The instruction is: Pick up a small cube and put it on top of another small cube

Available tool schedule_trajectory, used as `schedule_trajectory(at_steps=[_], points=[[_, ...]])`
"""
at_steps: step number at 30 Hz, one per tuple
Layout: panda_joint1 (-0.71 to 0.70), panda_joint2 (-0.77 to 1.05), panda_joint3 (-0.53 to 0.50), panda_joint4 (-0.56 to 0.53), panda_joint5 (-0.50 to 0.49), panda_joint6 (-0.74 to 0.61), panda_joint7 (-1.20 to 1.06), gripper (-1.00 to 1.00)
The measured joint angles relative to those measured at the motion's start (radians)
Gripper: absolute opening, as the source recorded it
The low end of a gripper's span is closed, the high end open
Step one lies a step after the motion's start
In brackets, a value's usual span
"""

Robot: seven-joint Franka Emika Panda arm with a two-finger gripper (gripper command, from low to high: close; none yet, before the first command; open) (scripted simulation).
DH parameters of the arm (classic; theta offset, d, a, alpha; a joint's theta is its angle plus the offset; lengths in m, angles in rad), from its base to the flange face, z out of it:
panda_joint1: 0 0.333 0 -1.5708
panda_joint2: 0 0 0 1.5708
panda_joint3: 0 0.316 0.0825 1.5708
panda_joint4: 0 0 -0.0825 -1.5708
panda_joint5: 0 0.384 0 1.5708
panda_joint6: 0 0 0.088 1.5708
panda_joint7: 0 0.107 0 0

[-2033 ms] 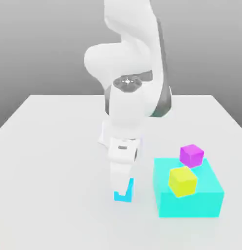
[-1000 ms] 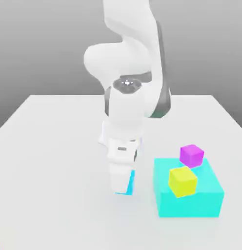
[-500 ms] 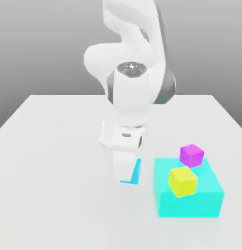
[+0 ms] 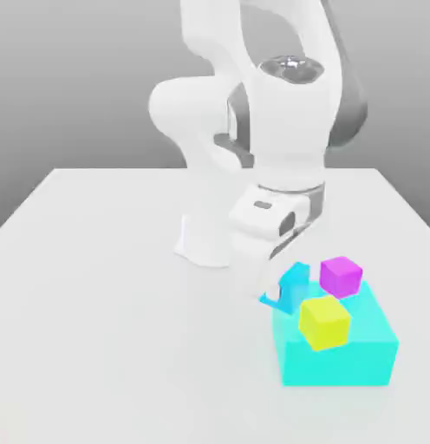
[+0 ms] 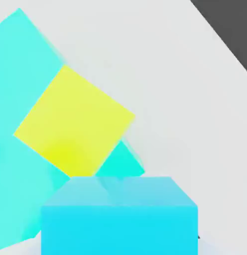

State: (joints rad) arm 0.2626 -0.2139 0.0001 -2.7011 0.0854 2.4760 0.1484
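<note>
So, exterior view: the gripper (image 4: 275,290) is clamped on the small sky-blue cube (image 4: 294,288), held off the table beside the turquoise block (image 4: 340,351). Hand view: sky-blue cube near the yellow cube (image 5: 75,122), stacking not yet done.

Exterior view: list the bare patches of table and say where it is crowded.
The white table lies bare across the exterior view's left and along the front edge. It is crowded at the right: the yellow cube and magenta cube sit on the turquoise block, with the gripper holding the sky-blue cube beside them.
</note>
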Motion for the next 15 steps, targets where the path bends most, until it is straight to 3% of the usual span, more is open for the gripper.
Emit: schedule_trajectory(at_steps=[6, 11, 12, 15], points=[[0.009, -0.04, 0.075, 0.075, -0.016, -0.111, 0.203, -1.0], [0.014, 0.079, 0.108, 0.041, -0.056, 0.049, 0.247, -1.0], [0.014, 0.096, 0.109, 0.035, -0.059, 0.072, 0.25, 1.0], [0.014, 0.096, 0.109, 0.035, -0.059, 0.072, 0.25, 1.0]])
